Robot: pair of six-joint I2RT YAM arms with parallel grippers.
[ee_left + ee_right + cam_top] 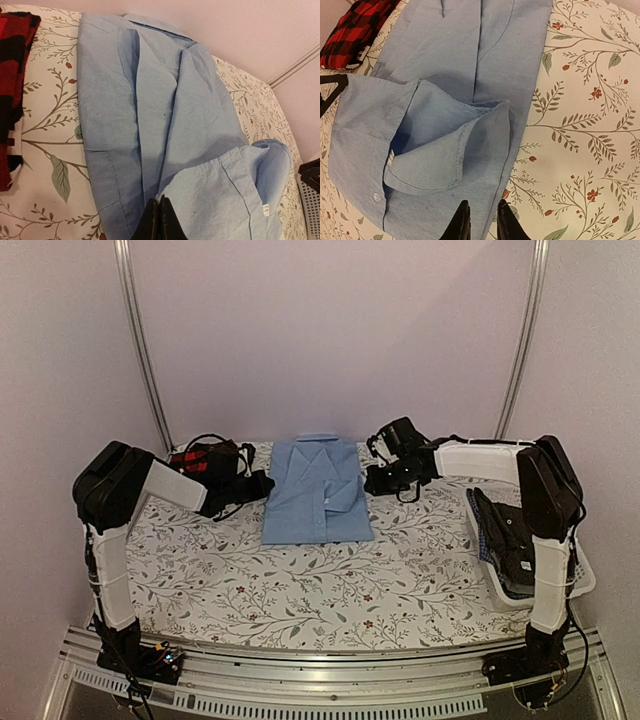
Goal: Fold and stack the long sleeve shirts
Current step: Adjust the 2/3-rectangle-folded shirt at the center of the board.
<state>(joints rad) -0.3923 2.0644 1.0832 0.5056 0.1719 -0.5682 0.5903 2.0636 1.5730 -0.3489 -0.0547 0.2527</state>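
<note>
A plain light blue shirt lies folded on the flowered cloth at the back middle, collar to the rear and a cuff turned over its front. It also shows in the left wrist view and the right wrist view. A red-and-black plaid shirt lies bunched at the back left, partly hidden by my left arm. My left gripper is at the blue shirt's left edge, its fingers shut together over the cloth. My right gripper is at the shirt's right edge, slightly open, with nothing between its fingers.
A white plastic basket at the right edge holds dark and navy checked shirts. The flowered tablecloth covers the table, and pale walls stand close behind and on both sides.
</note>
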